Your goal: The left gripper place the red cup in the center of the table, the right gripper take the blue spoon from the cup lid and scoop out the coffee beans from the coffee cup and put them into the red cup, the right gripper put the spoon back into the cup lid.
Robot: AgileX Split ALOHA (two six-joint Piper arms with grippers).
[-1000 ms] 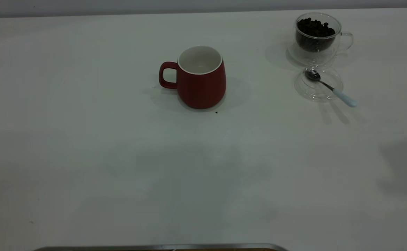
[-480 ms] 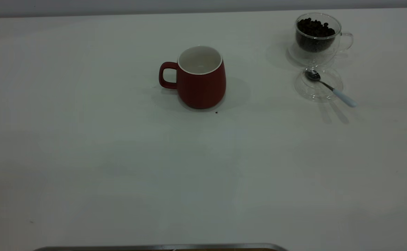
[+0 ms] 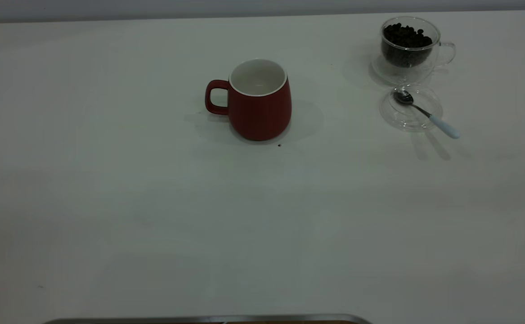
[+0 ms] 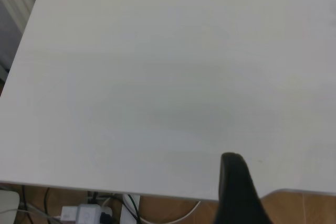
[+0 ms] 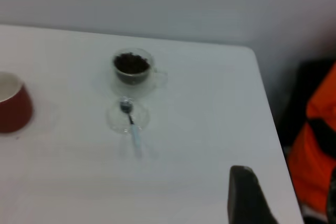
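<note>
**Red cup at table centre; spoon resting on the lid; both arms drawn back**

The exterior view shows the table point(image 3: 109, 202) from above and in front. The red cup point(image 3: 259, 105) stands upright near the middle of the table, its handle pointing toward the left arm's side and its white inside showing no beans. A single dark speck point(image 3: 279, 145) lies on the table just beside the cup's base, on the near side.

Toward the far right corner stands the coffee cup point(image 3: 410, 47), upright on a clear saucer point(image 3: 381, 72), with its handle turned to the right edge. The coffee beans point(image 3: 406, 40) fill it nearly to the rim. Just in front of the saucer, touching or nearly touching it, lies the cup lid point(image 3: 404, 118), flat on the table. The blue spoon point(image 3: 426, 114) rests across the lid, its metal bowl over the lid's far part and its pale blue handle end reaching past the rim toward the near right.

Neither arm appears in the exterior view. In the left wrist view, one finger of the left tool point(image 4: 239, 192) shows over the table's edge, well apart from every object; whether that tool is apart or together cannot be told. In the right wrist view, one finger of the right tool point(image 5: 247, 195) shows near the table's right side, well apart from the spoon point(image 5: 131, 124) and lid; its state likewise cannot be told.
</note>
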